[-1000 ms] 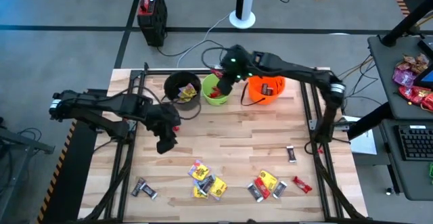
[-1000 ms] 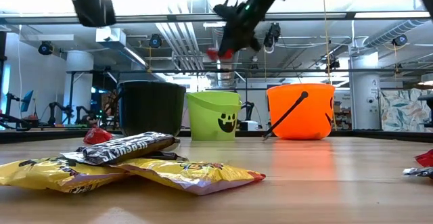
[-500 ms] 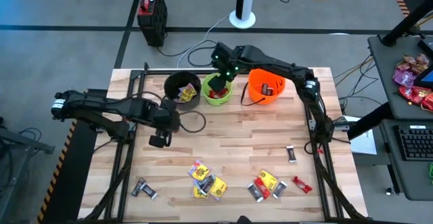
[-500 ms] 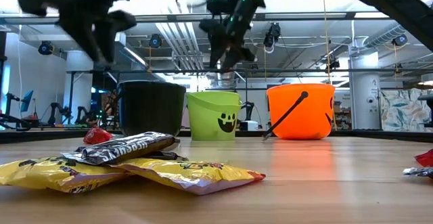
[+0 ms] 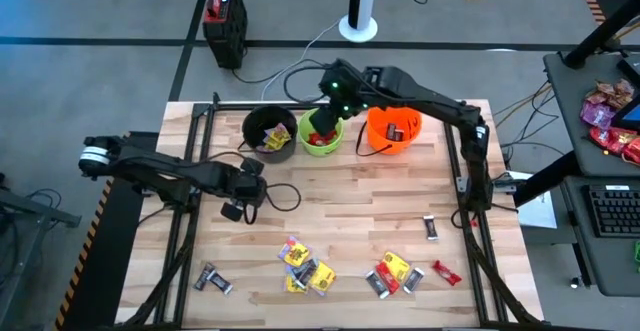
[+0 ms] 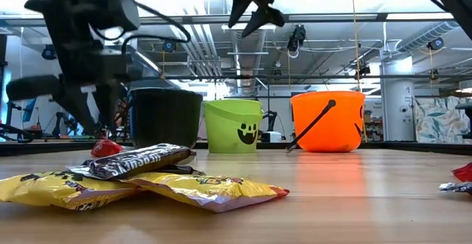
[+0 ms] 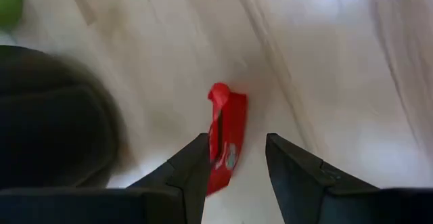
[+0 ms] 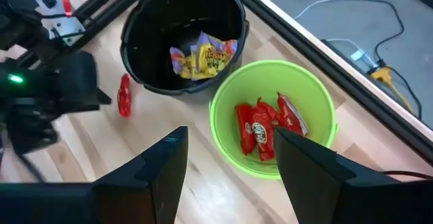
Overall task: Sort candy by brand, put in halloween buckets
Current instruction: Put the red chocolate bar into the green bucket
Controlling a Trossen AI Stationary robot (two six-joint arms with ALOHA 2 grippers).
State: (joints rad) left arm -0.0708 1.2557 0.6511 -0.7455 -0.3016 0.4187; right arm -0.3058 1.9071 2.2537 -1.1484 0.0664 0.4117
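Note:
Three halloween buckets stand in a row at the far side. The black one (image 5: pixel 268 131) holds yellow packets (image 8: pixel 203 53), the lime green one (image 5: pixel 320 136) red bars (image 8: pixel 260 126), and the orange one (image 5: pixel 392 131) dark bars. My right gripper (image 8: pixel 230 156) hangs open and empty high above the green bucket. My left gripper (image 7: pixel 237 158) is open and points down close over a red candy bar (image 7: pixel 224 136) that lies flat on the table beside the black bucket. I see no touch between the fingers and that bar. More candy (image 5: pixel 305 266) lies near the table's near edge.
Near the front edge lie a yellow and dark pile (image 5: pixel 392 274), a single dark bar (image 5: pixel 431 229), a red bar (image 5: pixel 446 273) and a silver bar (image 5: pixel 213 279). The black frame rails (image 5: pixel 190 171) run along both table sides. The mid-table wood (image 5: pixel 360 201) is bare.
My right gripper has opened over the green bucket, let go of the red bar it held, and risen. My left gripper has come down toward the table beside the black bucket, rolling about its own axis, and now hangs over the red bar.

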